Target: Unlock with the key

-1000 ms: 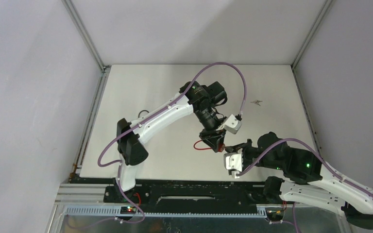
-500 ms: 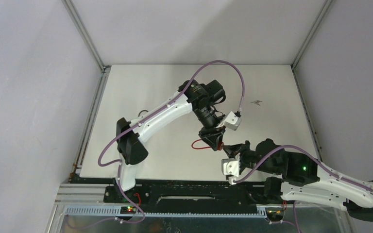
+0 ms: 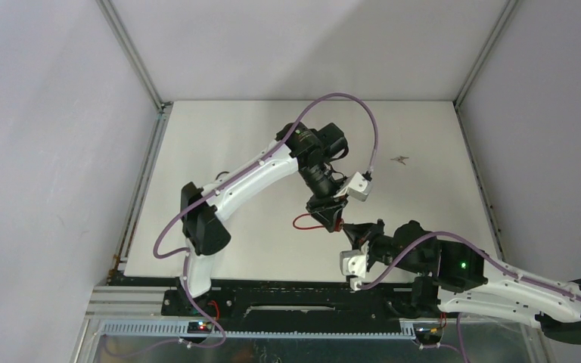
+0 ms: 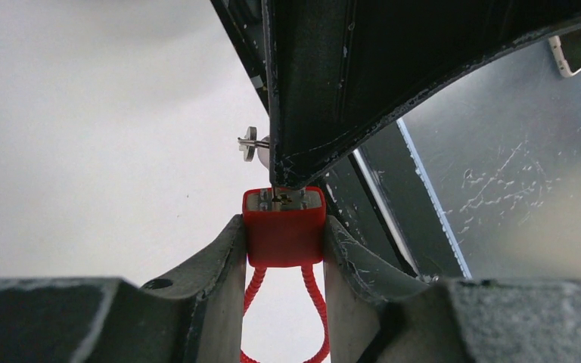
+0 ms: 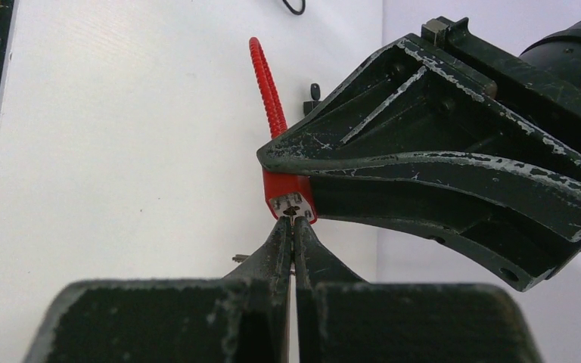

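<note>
My left gripper (image 4: 284,231) is shut on a small red padlock (image 4: 284,227) with a red cable loop (image 4: 314,302), held above the table with its keyhole face (image 4: 283,200) toward the right arm. In the top view the lock (image 3: 333,220) sits between both grippers. My right gripper (image 5: 293,224) is shut on a thin key; only a sliver of the key (image 5: 291,217) shows at the fingertips, touching the lock's keyhole (image 5: 290,204). A second key (image 4: 250,144) dangles beside the right fingers. The red loop (image 3: 302,223) hangs left of the lock.
A small metal object (image 3: 400,159) lies on the white table at the far right. The black frame rail (image 3: 287,291) runs along the table's near edge. Grey walls close in the table on three sides.
My right gripper has moved left and forward up to the lock. My left gripper has shifted slightly left with the lock. The key tip now meets the keyhole.
</note>
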Controlling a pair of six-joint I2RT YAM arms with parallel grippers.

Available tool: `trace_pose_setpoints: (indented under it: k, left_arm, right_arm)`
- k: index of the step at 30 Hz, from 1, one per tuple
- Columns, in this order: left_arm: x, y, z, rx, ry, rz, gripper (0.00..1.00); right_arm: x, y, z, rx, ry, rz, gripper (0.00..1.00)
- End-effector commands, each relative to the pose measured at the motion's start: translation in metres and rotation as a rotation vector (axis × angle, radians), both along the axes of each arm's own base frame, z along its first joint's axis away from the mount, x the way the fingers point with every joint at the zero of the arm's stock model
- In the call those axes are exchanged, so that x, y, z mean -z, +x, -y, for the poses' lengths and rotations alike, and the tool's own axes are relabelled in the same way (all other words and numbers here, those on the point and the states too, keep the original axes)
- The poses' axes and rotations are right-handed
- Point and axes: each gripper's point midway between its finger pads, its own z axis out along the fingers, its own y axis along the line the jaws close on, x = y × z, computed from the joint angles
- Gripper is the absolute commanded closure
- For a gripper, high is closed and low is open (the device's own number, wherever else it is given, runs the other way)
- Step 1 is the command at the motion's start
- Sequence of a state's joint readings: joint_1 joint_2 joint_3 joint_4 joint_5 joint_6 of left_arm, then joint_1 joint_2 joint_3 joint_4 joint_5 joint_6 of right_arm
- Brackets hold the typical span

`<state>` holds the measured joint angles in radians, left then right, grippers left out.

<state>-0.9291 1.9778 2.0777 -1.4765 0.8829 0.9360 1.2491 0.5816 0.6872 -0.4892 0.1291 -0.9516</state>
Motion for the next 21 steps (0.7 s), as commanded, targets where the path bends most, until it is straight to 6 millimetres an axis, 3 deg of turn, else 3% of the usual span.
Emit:
trace_pose_setpoints:
  k: [1,7,21]
  left_arm:
    - [-0.045,-0.039,0.022,0.114,-0.208,-0.065,1.0]
    - [-0.054,-0.057,0.022,0.178,-0.226,-0.063,1.0]
    - [-0.089,-0.066,0.026,0.183,-0.316,-0.12,1.0]
  right_arm:
    - [0.005,0.009,-0.015,0.01,0.031,0.023,1.0]
    - [0.012,0.014,-0.016,0.011,0.036,0.025,1.0]
    - [0.024,0.021,-0.018,0.033,0.002,0.088,1.0]
